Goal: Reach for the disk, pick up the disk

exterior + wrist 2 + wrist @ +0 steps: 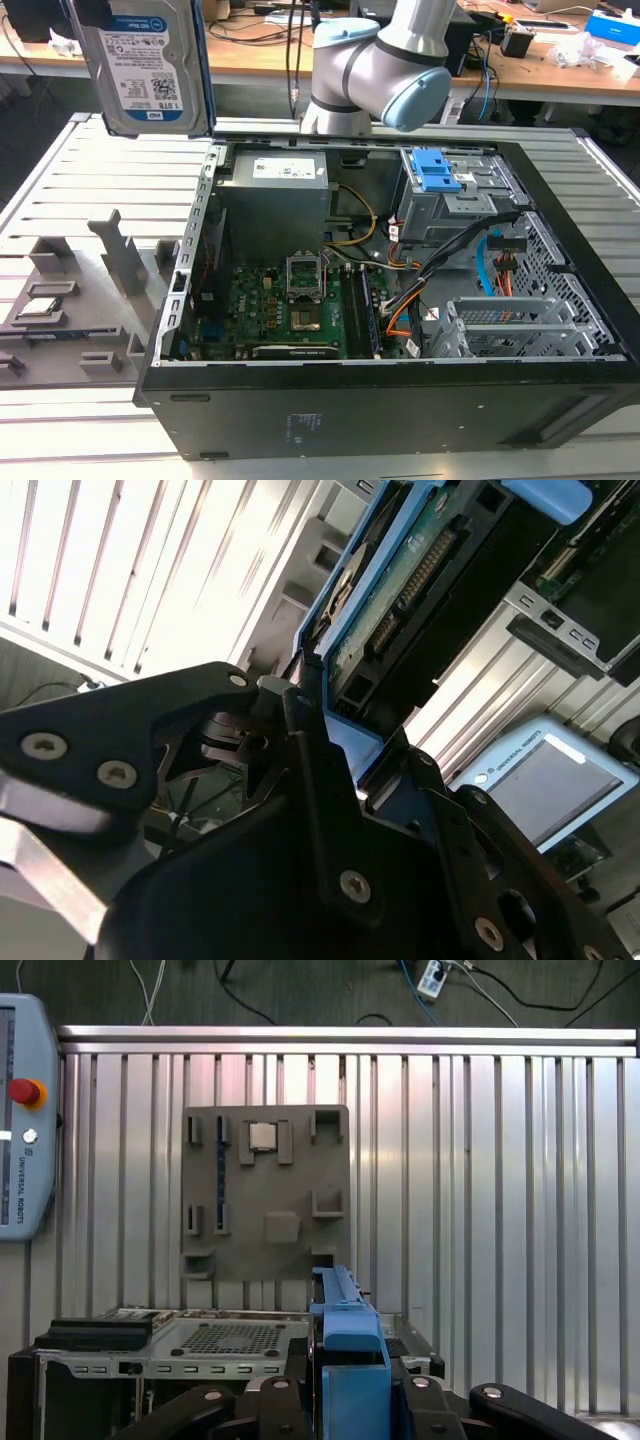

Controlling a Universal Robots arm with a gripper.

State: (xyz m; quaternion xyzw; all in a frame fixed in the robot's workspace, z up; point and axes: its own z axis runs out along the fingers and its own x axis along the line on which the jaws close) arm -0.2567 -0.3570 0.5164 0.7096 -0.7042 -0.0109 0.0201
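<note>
The disk (145,65) is held aloft above the table (60,180), at the exterior view's far left. It stands on edge, with its labelled face turned to that camera. In the first wrist view the gripper (345,1395) is seen with its jaws pinching the disk by its blue rails, and the same hold is shown in the second wrist view. On the table a grey fixture plate (265,1195) is laid flat, with a small chip (262,1135) seated in it. An open computer case (400,400) is set to the exterior view's right, with its blue-tabbed drive cage (440,180) at the far side.
</note>
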